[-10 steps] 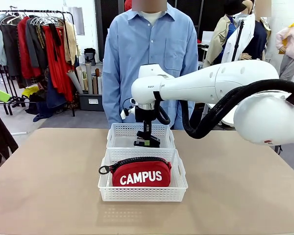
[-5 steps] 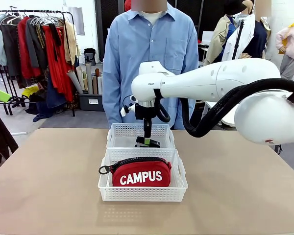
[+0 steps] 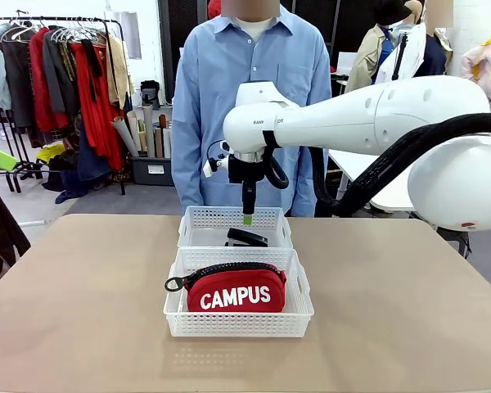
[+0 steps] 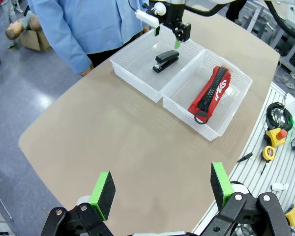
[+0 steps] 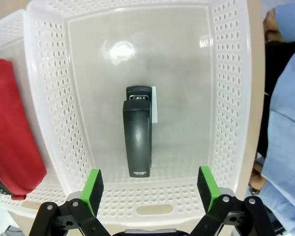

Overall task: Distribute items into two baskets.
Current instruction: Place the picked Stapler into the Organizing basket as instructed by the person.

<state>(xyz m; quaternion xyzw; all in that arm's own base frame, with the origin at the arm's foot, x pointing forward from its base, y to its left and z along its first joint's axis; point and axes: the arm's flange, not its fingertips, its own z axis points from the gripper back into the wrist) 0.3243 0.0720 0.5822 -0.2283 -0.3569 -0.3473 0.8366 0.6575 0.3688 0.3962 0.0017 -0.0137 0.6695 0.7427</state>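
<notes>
Above the far basket, the right gripper hangs with its green-padded fingers spread wide and nothing between them; in the right wrist view the pads stand either side of, and clear above, the small black stapler. That stapler lies flat on the clear bottom of the far white rectangular plastic basket w/ perforated lattice sides, roughly centred, not touching any wall. Seen from the front, the gripper's tips point straight down, just above the stapler, apart from it. Directly against the near wall of that basket sits the second white lattice basket, the same size as the first; it holds the red zippered pouch w/ white "CAMPUS" lettering, standing on its long edge, black zip on top and black zip strap looped out toward the robot's left. The left gripper is well apart from both baskets, over bare tan tabletop near the table's edge; its fingers are likewise fully apart and carry nothing. In the left wrist view both baskets show farther off, stapler in one, pouch in the other. At the far side stands a person in a light blue shirt, close to the table edge behind the baskets.
</notes>
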